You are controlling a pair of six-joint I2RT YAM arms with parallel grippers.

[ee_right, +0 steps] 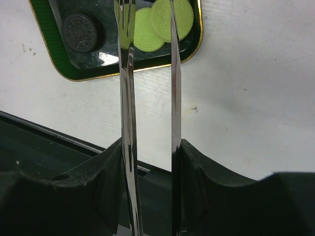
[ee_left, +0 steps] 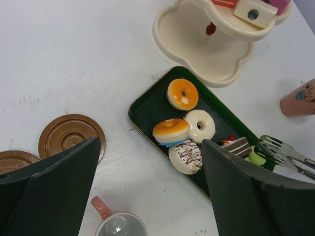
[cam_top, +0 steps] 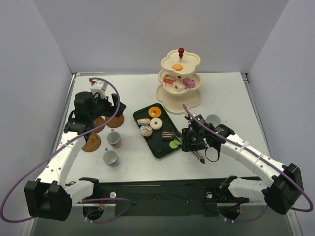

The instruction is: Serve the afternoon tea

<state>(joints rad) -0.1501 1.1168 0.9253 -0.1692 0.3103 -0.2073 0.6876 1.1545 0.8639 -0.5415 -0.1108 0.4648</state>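
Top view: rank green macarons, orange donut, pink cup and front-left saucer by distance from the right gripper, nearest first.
1. green macarons, at the near end of the tray, just left of the right gripper holding the tongs.
2. orange donut, tray's far end.
3. pink cup, left of the tray.
4. front-left saucer, farthest left, beyond the cup.

I read the tongs (ee_right: 129, 93) as polished metal, mirror-bright and smooth along both blades. The tray (ee_right: 106, 55) is dark green with a glossy floor (it throws back a white glare) and a thin gilt-looking rim. The table (ee_right: 236, 98) is white, matt and lightly scuffed. The stand (ee_left: 197, 44) looks like smooth cream plastic with a soft sheen. The saucers (ee_left: 69, 135) are brown, ringed with concentric ridges, wood-like. The green macarons (ee_right: 186, 17) appear matt and finely embossed.
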